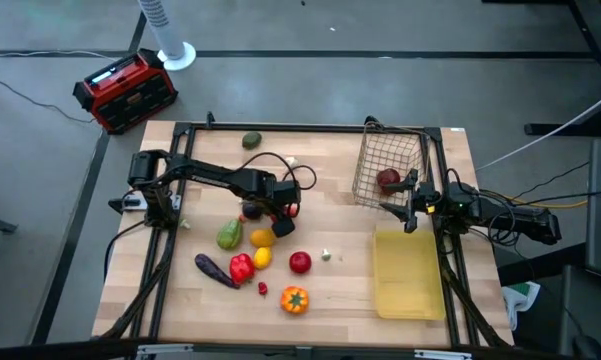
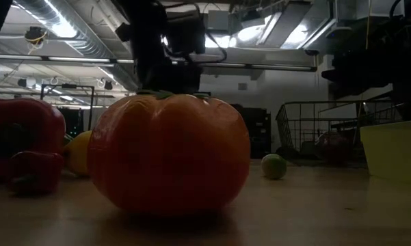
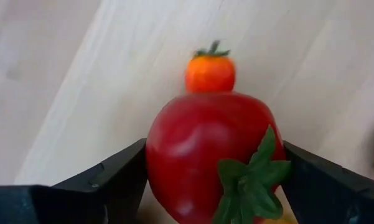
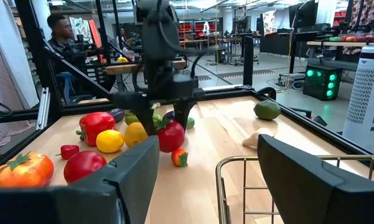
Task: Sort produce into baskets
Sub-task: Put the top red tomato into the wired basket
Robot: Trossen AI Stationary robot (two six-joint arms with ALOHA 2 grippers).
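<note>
Left pincer [image 3: 215,186]: I see its jaws flanking a glossy red toy tomato with green leaves [image 3: 211,155] mid-bench, closure uncertain; risk: tomato squirts out, knocking small orange tomato [image 3: 210,73] | Right pincer [image 4: 199,180]: released, over dark wire-mesh basket [image 4: 280,186]

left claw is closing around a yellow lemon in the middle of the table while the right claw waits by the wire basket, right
Not quite: the fruit is wrong. The left claw straddles a red fruit with a green leafy stem, not a yellow lemon; the left wrist view shows it between the fingers. The rest stands: it sits mid-table, and the right claw waits open by the wire basket.
</note>
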